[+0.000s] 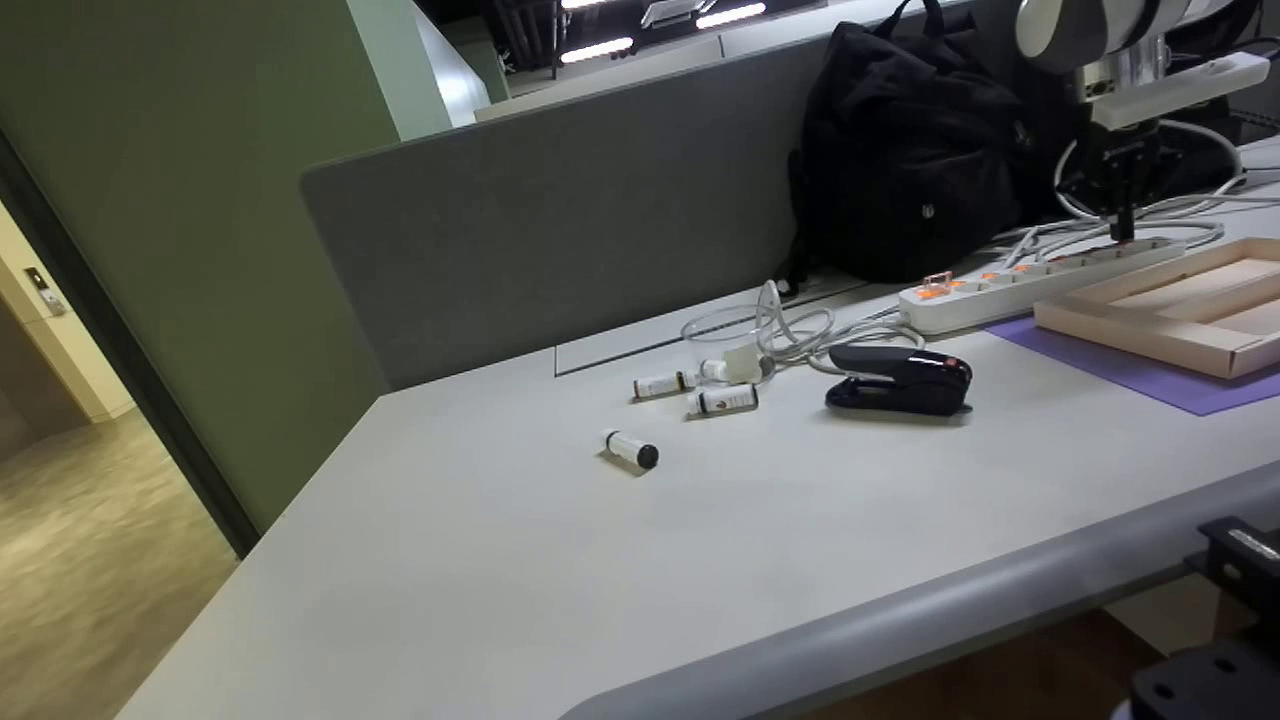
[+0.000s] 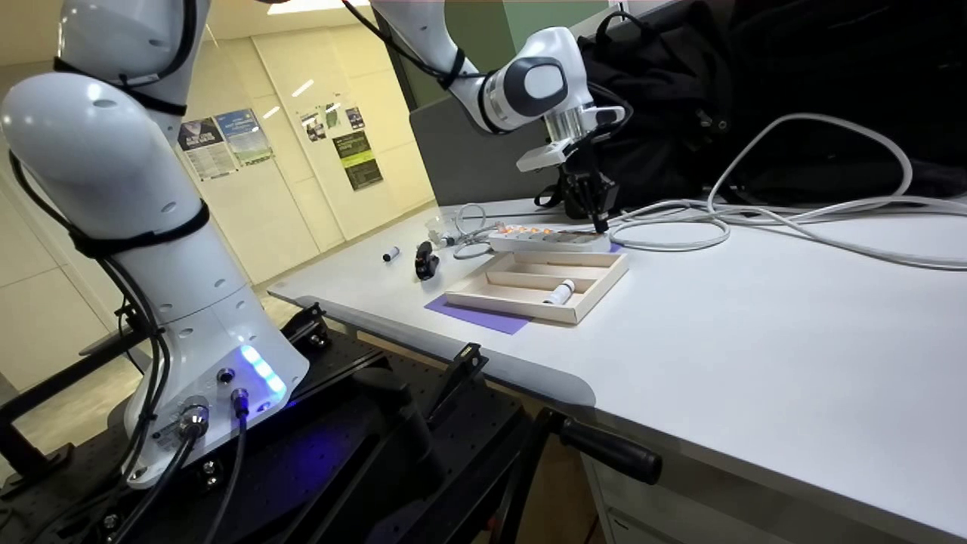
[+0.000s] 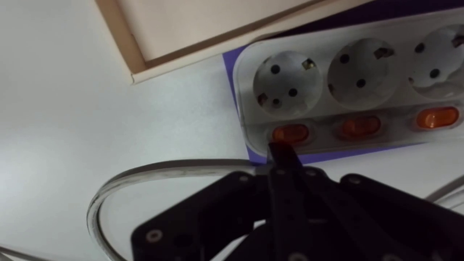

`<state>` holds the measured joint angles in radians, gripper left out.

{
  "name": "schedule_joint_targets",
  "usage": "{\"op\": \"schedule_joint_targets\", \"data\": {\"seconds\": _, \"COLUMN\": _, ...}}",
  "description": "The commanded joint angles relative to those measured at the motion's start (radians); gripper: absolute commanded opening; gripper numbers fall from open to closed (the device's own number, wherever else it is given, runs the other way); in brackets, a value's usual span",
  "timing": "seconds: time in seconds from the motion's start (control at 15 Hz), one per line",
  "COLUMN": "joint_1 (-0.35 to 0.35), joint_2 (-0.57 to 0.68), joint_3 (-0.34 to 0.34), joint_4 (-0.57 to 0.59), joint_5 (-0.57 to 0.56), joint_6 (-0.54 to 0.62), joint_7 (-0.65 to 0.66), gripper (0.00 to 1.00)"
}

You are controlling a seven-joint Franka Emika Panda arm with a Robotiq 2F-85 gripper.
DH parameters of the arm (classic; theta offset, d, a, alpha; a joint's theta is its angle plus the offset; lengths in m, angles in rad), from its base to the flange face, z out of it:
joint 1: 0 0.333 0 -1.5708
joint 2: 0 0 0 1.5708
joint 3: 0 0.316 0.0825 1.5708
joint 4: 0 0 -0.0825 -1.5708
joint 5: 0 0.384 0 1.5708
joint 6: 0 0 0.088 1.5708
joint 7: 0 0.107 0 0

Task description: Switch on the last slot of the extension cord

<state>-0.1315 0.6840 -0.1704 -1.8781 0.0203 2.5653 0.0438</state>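
The extension cord is a long white power strip with round sockets and orange switches, seen in both exterior views [image 1: 1000,300] [image 2: 521,244] and in the wrist view [image 3: 324,116]. In the wrist view its end socket [image 3: 288,83] and end switch [image 3: 290,133] are in sight. The end switch and its neighbour [image 3: 360,125] look dim; the third switch [image 3: 437,117] looks brighter. My gripper [image 3: 284,148] is shut and empty, its fingertips overlapping the edge of the end switch. Contact cannot be told. Both exterior views show the gripper [image 1: 1122,235] [image 2: 600,227] pointing down at that strip end.
A shallow wooden tray [image 2: 502,306] holding a small white bottle [image 2: 560,292] lies beside the strip on purple paper [image 2: 483,317]. White cable [image 2: 672,243] loops near the strip. A black stapler [image 1: 900,385], loose vials [image 1: 725,400] and a black backpack [image 1: 910,150] are nearby.
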Motion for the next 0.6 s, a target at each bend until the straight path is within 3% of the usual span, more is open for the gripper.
{"op": "schedule_joint_targets", "data": {"seconds": 0.0, "joint_1": 0.016, "joint_2": -0.010, "joint_3": -0.012, "joint_4": 0.026, "joint_5": -0.009, "joint_6": -0.058, "joint_7": 0.065, "gripper": 0.00}}
{"op": "schedule_joint_targets", "data": {"seconds": 0.53, "joint_1": 0.024, "joint_2": -0.062, "joint_3": -0.009, "joint_4": 0.030, "joint_5": -0.010, "joint_6": -0.129, "joint_7": 0.093, "gripper": 0.00}}
